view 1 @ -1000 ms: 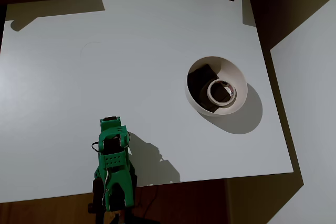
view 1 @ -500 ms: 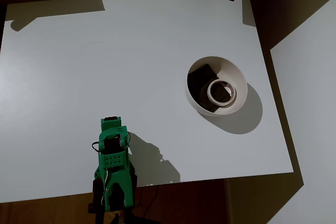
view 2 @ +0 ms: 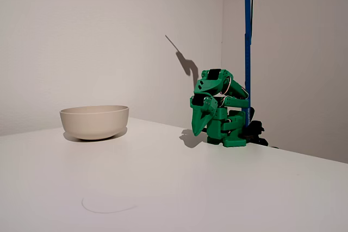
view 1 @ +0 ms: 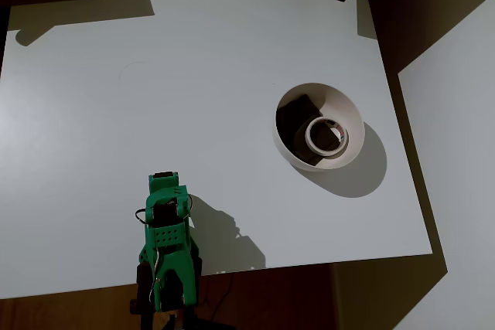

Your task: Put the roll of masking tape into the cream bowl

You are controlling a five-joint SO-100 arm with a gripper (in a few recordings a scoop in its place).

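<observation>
the roll of masking tape point(view 1: 326, 134) lies in the cream bowl point(view 1: 346, 106) near the table's point(view 1: 155, 98) right edge. it's light and stiff; grip its rim. the gripper's point(view 2: 199, 125) shut.

Cream bowl point(view 2: 94, 121) smooth, matt; table point(view 1: 193, 98) matt white; arm point(view 2: 217, 110) green plastic.

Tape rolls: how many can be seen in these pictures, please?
1. The roll of masking tape lies inside the cream bowl, beside a dark object, in the overhead view. In the fixed view the bowl's wall hides it.
</observation>
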